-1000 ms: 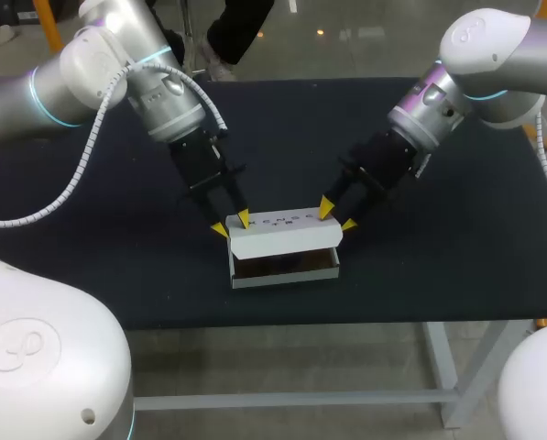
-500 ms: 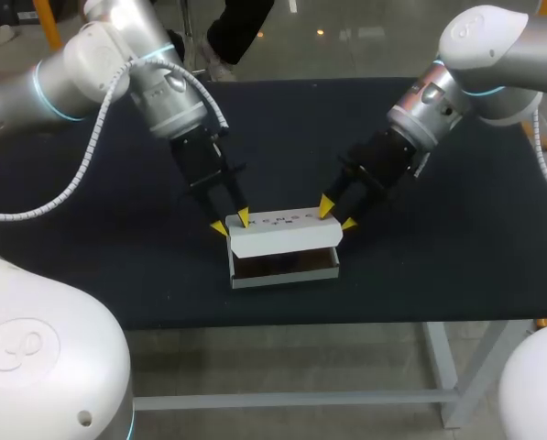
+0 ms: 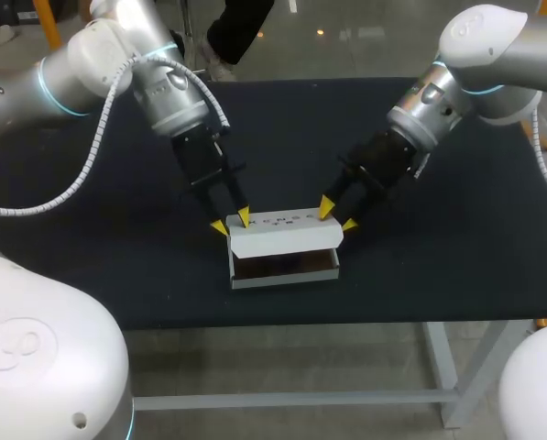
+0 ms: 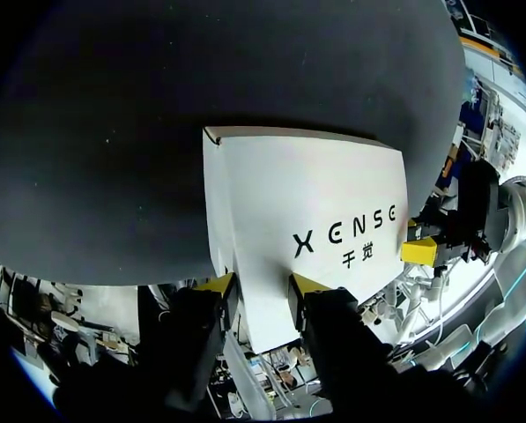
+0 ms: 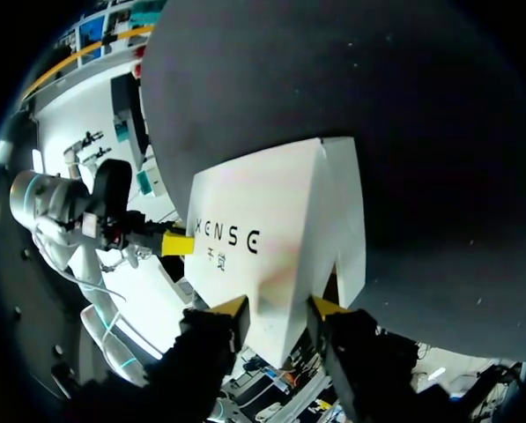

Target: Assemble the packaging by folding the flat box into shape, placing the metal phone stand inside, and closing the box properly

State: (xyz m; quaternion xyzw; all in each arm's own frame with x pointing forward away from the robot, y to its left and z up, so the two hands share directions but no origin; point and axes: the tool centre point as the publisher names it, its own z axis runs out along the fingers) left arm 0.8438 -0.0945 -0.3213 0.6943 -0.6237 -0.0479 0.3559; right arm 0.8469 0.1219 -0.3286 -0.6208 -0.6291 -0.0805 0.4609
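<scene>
Left tool (image 3: pixel 231 222), seen from the head camera, stands narrow at the left end of the white box (image 3: pixel 282 240), its yellow tips pinching the raised lid there. The right tool (image 3: pixel 335 216) pinches the same lid at the right end. The box sits on the dark tabletop (image 3: pixel 456 247), toward its near edge, with its long axis running left to right and its open front facing that edge. The inside is dark brownish, and what lies in it I cannot make out. From the left wrist, the left tool (image 4: pixel 261 284) has a narrow tongue of the lid between its two fingers, touched from both sides. The printed panel of the box (image 4: pixel 307 194) stretches ahead of it, and a yellow tip of the right tool (image 4: pixel 419 251) shows at the far end. From the right wrist, the right tool (image 5: pixel 280 308) grips the lid's edge likewise, with the box (image 5: pixel 271 211) lengthwise ahead and the left tool (image 5: pixel 176 244) at its far end.
</scene>
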